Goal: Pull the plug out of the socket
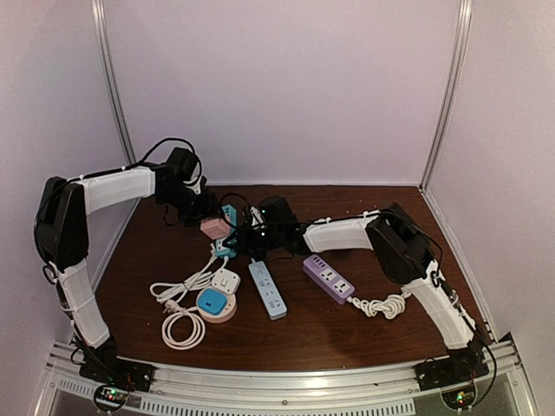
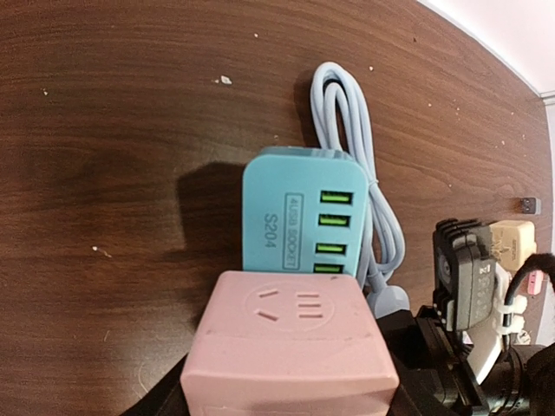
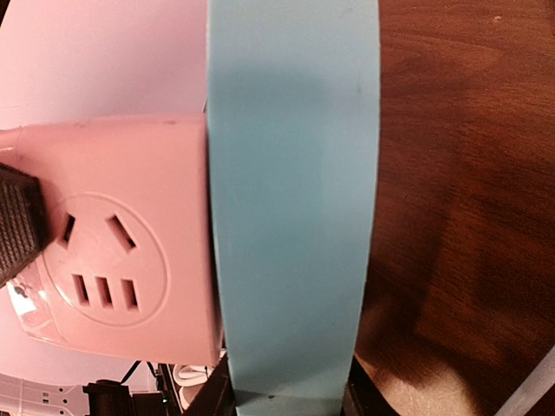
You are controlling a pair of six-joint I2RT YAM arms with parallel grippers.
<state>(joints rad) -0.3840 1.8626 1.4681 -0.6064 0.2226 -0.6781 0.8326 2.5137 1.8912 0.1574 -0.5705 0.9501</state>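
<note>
Left claw: clamped on the pink plug cube, with one ribbed black pad pressed flat against the cube's holed face.
Right claw: closed around the blue socket block, dark fingers hugging both of its broad faces at the bottom of the right wrist view.
Plug versus claws: held between the left fingers, butted face to face against the blue socket block, no gap showing along the seam.
Height: cannot tell whether resting on the wood or raised above it.
Place on table: back of the middle, slightly left, between the two wrists.
Facing: socket's side with four green USB slots turned up toward the left wrist camera, "S204" printed beside them.
Socket's long axis: straight out along the right fingers, top to bottom in the right wrist view, parallel to the seam with the pink cube.
Cord: pale blue, looped on the wood beyond the block, then running down along the block's right side, touching it.
Open room: bare brown wood beyond and to the left of the pair in the left wrist view.
Edges: back wall close behind both wrists, table's back edge just beyond the pair.
Nearer clutter: purple power strip, white-and-blue power strip and coiled white cords, all apart from the held pair.
</note>
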